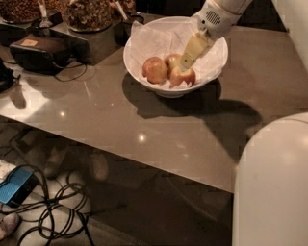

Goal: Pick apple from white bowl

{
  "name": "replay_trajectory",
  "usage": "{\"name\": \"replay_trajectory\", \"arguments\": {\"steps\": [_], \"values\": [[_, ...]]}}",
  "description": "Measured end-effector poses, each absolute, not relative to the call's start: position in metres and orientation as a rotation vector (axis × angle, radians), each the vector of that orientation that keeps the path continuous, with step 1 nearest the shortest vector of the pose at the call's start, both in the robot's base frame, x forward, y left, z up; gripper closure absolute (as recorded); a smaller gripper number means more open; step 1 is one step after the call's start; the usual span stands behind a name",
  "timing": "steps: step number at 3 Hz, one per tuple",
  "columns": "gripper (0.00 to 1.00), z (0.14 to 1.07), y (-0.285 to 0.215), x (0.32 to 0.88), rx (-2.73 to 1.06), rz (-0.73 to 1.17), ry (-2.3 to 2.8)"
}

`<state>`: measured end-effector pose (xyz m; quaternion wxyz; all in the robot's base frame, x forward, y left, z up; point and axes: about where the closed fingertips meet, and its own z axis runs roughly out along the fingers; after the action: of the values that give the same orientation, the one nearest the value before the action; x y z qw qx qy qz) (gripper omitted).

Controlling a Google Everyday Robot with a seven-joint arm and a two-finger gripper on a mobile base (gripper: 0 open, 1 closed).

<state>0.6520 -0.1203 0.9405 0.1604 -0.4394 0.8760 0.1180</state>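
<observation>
The white bowl (211, 72), lined with crinkled white paper, stands at the far middle of the table and holds three apples. The small pale apple (172, 61) lies at the back between the bigger reddish-orange apple (154, 70) on the left and a red apple (184, 77) in front at the right. My gripper (186, 61) reaches down into the bowl from the upper right. Its cream tip is right beside the pale apple and just above the red one. It hides part of the pale apple's right side.
A black box (38, 52) with cables and jars of snacks (89, 14) stand at the table's far left. The table's front edge (144, 166) runs diagonally. Cables and a blue device (17, 185) lie on the floor at the left. My white body (274, 182) fills the lower right.
</observation>
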Motion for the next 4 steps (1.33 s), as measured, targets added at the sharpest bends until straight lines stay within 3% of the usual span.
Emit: {"name": "replay_trajectory", "arguments": {"steps": [2,4], "values": [[0.43,0.934,-0.116,0.653,-1.27,0.339,2.512],[0.35,0.946,-0.104,0.651,-1.334,0.296,2.467]]}}
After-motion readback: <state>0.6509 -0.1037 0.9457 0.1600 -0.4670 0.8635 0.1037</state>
